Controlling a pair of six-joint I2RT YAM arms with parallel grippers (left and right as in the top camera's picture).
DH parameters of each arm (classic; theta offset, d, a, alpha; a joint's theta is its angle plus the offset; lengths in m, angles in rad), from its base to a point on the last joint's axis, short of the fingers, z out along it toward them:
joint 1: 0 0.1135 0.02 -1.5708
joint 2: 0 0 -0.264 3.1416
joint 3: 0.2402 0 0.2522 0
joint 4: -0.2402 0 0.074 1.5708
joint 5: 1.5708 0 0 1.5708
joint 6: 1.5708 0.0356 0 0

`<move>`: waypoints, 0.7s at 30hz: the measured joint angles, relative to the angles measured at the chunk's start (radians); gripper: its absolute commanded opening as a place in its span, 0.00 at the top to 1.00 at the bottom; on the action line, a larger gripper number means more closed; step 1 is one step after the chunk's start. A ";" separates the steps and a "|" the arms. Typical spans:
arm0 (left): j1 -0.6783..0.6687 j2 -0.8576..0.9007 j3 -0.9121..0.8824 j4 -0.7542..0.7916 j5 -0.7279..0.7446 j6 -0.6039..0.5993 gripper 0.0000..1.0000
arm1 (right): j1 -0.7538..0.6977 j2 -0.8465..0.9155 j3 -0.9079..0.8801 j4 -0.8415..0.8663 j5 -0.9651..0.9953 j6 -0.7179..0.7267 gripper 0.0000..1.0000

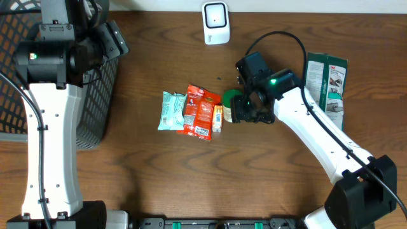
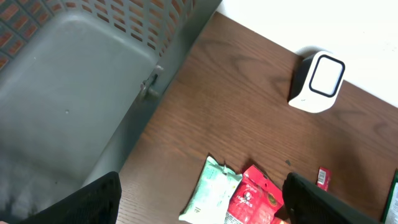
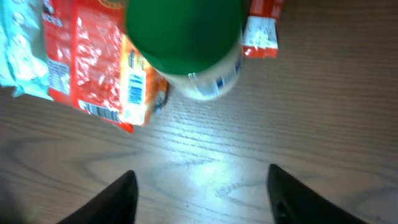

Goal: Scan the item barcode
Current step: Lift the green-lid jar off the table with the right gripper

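Two arms are at the brown table. The right gripper hangs over the green-capped bottle with its fingers spread, and nothing is between them. The bottle is in the middle of the table, just beside a small yellow box, a red packet and a pale green packet. The white scanner sits near the far edge, well apart from the bottle. The left gripper, also spread and empty, is near the dark basket

Wood, film, plastic
Dark wood-grain table with soft sheen; red snack packet at centre, glossy crinkled film; green jar lid, smooth plastic; basket at upper left, matt plastic mesh.
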 measured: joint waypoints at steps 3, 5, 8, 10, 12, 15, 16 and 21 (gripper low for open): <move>0.000 0.000 0.000 0.000 0.000 0.000 0.17 | 0.001 0.000 0.000 0.015 0.031 -0.003 0.17; 0.000 0.000 0.000 0.000 0.000 0.000 0.16 | 0.001 0.000 0.000 0.021 0.034 -0.010 0.14; 0.000 0.000 0.000 0.000 0.000 0.000 0.17 | 0.000 0.000 0.012 0.012 0.033 -0.018 0.10; 0.000 0.000 0.000 0.000 0.000 0.000 0.17 | 0.000 0.000 0.034 -0.003 0.033 -0.028 0.05; 0.000 0.000 0.000 0.000 0.000 0.000 0.17 | 0.000 0.000 0.090 -0.035 0.034 -0.053 0.01; 0.000 0.000 0.000 0.000 0.000 0.000 0.17 | 0.000 0.000 0.166 -0.082 0.034 -0.085 0.01; 0.000 0.000 0.000 0.000 0.000 0.000 0.17 | 0.000 0.000 0.177 -0.092 0.034 -0.093 0.01; 0.000 0.000 0.000 0.000 0.000 0.000 0.17 | 0.000 0.000 0.231 -0.117 0.041 -0.241 0.01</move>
